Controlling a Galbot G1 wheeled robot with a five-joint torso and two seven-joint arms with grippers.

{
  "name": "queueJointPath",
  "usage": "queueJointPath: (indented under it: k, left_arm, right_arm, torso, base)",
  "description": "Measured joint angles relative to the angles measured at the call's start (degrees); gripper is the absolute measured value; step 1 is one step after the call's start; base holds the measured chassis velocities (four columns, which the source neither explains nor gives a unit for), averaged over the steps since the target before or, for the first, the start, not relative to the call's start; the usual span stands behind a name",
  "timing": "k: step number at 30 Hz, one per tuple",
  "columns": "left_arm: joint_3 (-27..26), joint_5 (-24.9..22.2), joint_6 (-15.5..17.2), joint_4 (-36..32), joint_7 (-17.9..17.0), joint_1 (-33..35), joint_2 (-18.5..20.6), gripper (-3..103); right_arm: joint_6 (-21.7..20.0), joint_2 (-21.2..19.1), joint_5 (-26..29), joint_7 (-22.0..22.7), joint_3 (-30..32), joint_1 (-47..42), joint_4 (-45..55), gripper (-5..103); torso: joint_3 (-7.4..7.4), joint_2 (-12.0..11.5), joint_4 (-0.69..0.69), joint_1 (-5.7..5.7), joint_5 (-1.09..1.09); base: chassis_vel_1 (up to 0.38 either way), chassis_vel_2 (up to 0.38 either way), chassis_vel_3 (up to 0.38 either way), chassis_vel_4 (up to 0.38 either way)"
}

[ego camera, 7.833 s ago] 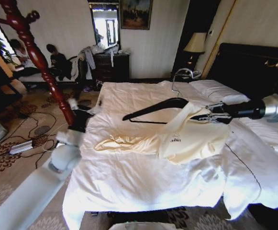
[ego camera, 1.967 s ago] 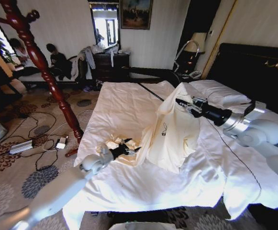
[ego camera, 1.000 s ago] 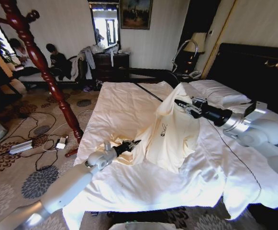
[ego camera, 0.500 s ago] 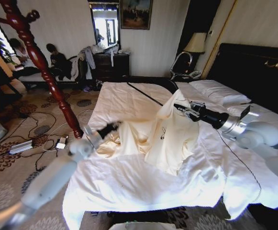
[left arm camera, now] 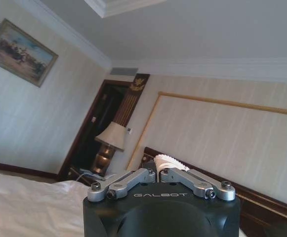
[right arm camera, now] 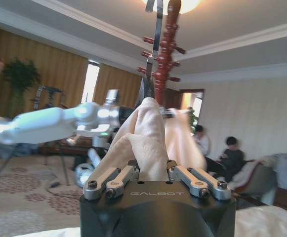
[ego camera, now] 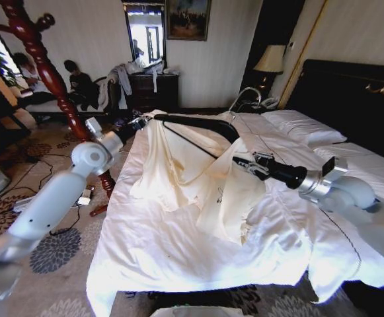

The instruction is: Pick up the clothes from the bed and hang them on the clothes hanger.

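A cream garment, the clothes (ego camera: 178, 165), hangs spread above the white bed (ego camera: 178, 264), draped over the black clothes hanger (ego camera: 198, 121) with its silvery hook (ego camera: 244, 96) toward the pillows. My left gripper (ego camera: 137, 123) is raised at the garment's far left edge and shut on it; a bit of pale cloth (left arm camera: 166, 160) shows between the shut left gripper (left arm camera: 158, 170). My right gripper (ego camera: 240, 163) reaches in from the right, shut on a bunched fold of the clothes (right arm camera: 145, 140) in the right gripper (right arm camera: 152, 170). The hanger's thin metal hook (right arm camera: 157, 44) rises behind the fold.
A tall red wooden coat stand (ego camera: 43, 59) rises left of the bed, with cables and a power strip (ego camera: 26, 201) on the carpet around its foot. A black headboard (ego camera: 350, 86), pillows (ego camera: 304, 125) and a lamp (ego camera: 269, 59) lie to the right and behind.
My left gripper has swung up and back to the left with the garment's edge, stretching the cloth out. The hanger has tilted flatter above the bed. My right gripper has sunk slightly leftward.
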Motion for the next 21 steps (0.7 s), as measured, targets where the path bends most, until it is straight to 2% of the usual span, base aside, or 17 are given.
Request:
queueJointPath:
  k: [3,7,10,12,15,21]
  left_arm:
    - [1.00,-0.01,0.07,0.19,-0.28,-1.32,-0.22,0]
    - [1.29,-0.35,0.10,-0.37,-0.65,-2.88,-0.33,0]
    - [0.36,-1.19,0.13,-2.61,-0.69,-3.82,0.17,0]
    - [0.14,-1.41,0.16,-3.16,-0.71,-3.97,0.33,0]
    - [-0.98,-1.89,0.33,-6.26,-0.70,-4.25,1.94,0]
    - [-2.24,-0.38,0.37,-8.75,0.09,-1.37,4.97,0]
  right_arm:
    - [0.23,0.04,0.60,-0.87,0.00,-0.12,0.52,20]
    - [-1.65,-0.42,-2.82,0.42,0.11,-0.42,0.73,20]
    - [-4.42,-0.61,-6.71,3.29,-0.02,-1.68,0.35,20]
    - [-4.92,-0.55,-7.21,4.06,-0.13,-1.95,0.34,20]
    - [-7.13,-0.22,-9.14,9.07,-0.78,-2.97,-0.12,20]
    - [-7.58,-0.60,-9.31,11.48,-0.89,-3.00,-2.09,20]
  torso:
    - [0.00,0.00,0.00,0.00,0.00]
    - [0.00,0.00,0.04,0.00,-0.02]
    - [0.00,0.00,0.01,0.00,0.00]
    - [0.00,0.00,0.01,0.00,0.01]
    - [0.00,0.00,0.02,0.00,0.00]
    - [0.00,0.00,0.02,0.00,0.01]
  base:
    - [0.000,0.000,0.000,0.000]
    - [0.000,0.000,0.000,0.000]
    - [0.000,0.000,0.000,0.000]
    - [0.000,0.000,0.000,0.000]
    - [0.000,0.000,0.000,0.000]
    - [0.000,0.000,0.000,0.000]
